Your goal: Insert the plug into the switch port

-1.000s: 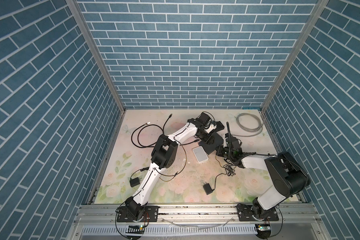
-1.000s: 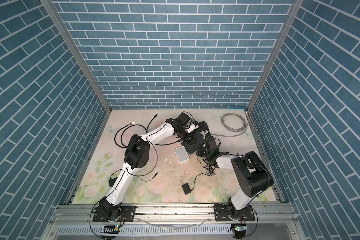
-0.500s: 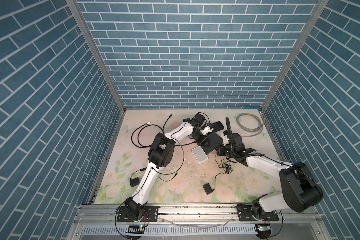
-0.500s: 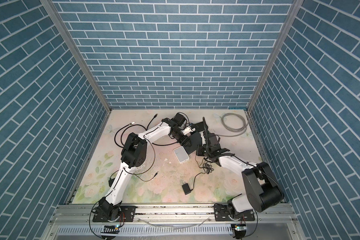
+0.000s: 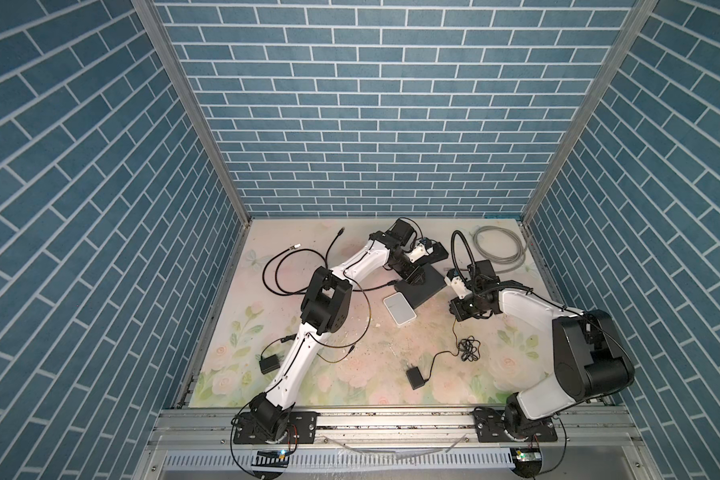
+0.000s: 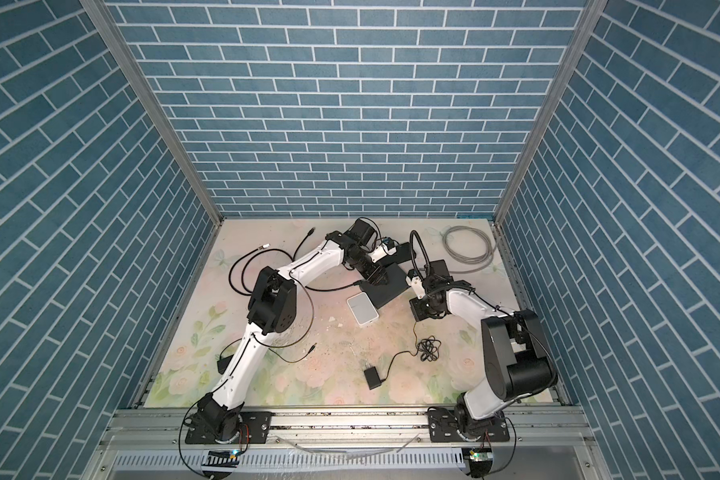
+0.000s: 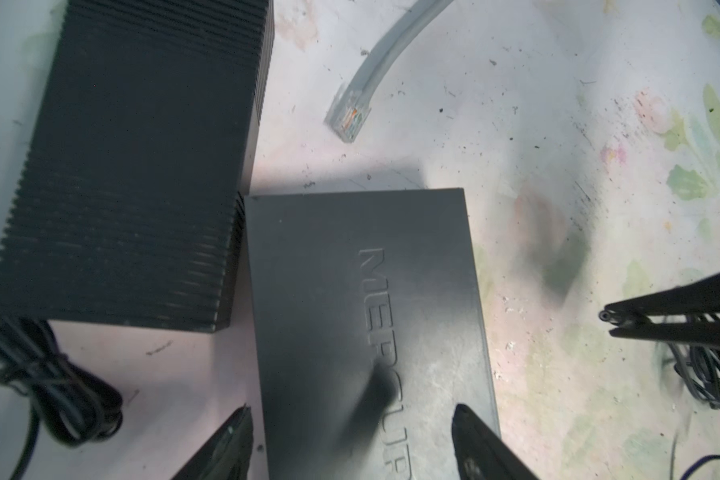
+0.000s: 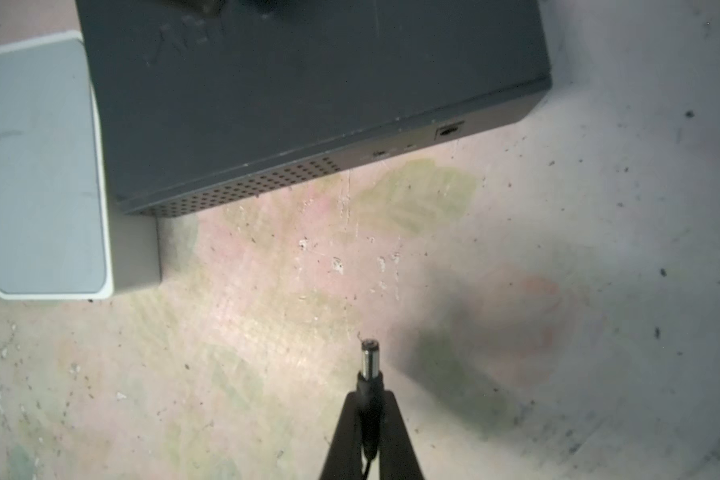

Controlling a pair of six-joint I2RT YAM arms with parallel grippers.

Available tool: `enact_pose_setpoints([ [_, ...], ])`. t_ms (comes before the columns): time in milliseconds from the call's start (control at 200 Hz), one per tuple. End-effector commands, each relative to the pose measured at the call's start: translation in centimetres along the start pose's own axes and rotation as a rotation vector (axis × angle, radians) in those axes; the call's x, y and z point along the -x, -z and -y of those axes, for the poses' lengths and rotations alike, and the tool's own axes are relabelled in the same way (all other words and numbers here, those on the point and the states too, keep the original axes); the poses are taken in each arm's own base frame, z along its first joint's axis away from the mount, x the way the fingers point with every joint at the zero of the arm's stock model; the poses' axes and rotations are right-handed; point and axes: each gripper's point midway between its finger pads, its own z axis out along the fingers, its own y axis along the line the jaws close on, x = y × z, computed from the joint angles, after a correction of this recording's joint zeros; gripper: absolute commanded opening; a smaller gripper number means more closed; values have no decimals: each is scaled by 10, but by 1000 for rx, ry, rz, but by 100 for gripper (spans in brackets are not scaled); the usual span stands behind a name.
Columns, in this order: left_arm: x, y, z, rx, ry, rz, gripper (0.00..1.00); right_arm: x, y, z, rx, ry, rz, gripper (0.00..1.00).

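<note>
The switch (image 5: 427,286) (image 6: 385,286) is a flat dark grey box lying mid-table. My left gripper (image 5: 416,278) (image 7: 350,415) is open, its fingers (image 7: 233,440) straddling the switch (image 7: 366,332) at its two long edges; I cannot tell whether they touch it. My right gripper (image 5: 454,309) (image 8: 368,399) is shut on the black barrel plug (image 8: 368,361), whose metal tip points at the switch's side face (image 8: 350,162). Small port openings (image 8: 449,131) show on that face, a gap away from the plug. The left wrist view shows the shut right gripper (image 7: 607,322) beside the switch.
A white box (image 5: 399,307) (image 8: 46,166) touches the switch's near corner. A ribbed black box (image 7: 134,166) lies against its far end, with a grey network cable end (image 7: 348,114) nearby. The plug's power adapter (image 5: 415,378), a grey cable coil (image 5: 499,245) and black cables (image 5: 292,270) lie around.
The right arm's elbow swung out and came back, while its gripper stayed beside the switch with the plug. The left gripper shifted slightly over the switch and stayed open.
</note>
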Motion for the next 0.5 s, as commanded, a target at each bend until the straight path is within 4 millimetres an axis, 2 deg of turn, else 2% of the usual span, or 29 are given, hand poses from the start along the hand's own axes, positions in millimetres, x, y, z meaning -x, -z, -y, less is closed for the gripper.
enact_pose_setpoints([
  [0, -6, -13, -4, -2, -6, -29, 77, 20, 5, -5, 84, 202, 33, 0],
  [305, 1, -26, -19, 36, 22, -31, 78, 23, -17, 13, 108, 297, -64, 0],
  [405, 3, -28, -11, 5, 9, -28, 77, 25, -19, 18, 103, 291, -65, 0],
  [495, 6, -31, 4, -42, -11, -20, 71, 24, -21, 24, 90, 284, -70, 0],
])
